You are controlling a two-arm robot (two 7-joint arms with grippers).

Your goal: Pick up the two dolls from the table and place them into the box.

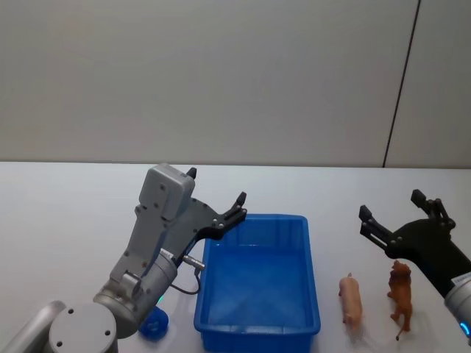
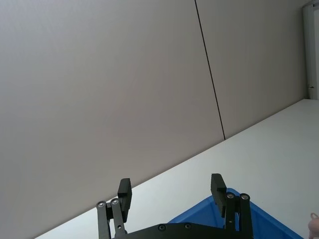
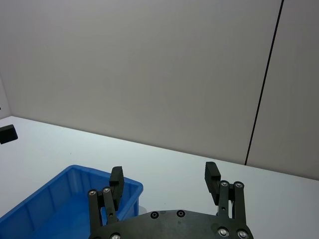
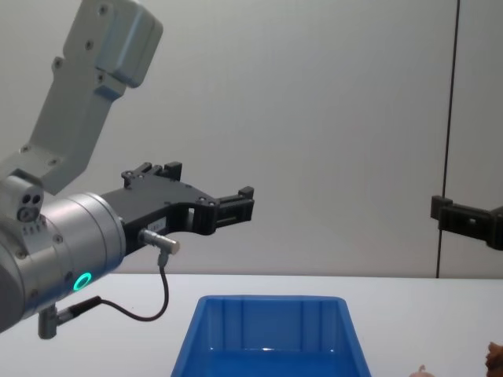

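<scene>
Dolls are both on the table [image 1: 73, 213], outside the box, so neither has been placed yet. Farthest left, the left gripper [image 1: 218, 185] hangs in the air at about 10 o'clock from the box [image 1: 257, 218], spread wide and holding nothing. It looks parked there, probably to stay out of the way. The blue box is empty, its open top ready to take a drop from either side. At roughly 4 o'clock from it lies the pink doll [image 1: 351, 298], close to the box wall, with the brown doll [image 1: 401, 290] just beside it at 3 o'clock. The right gripper [image 1: 391, 204] hovers at 12 o'clock from the brown doll, wide open and empty, likely because that arm is nearest both toys.
</scene>
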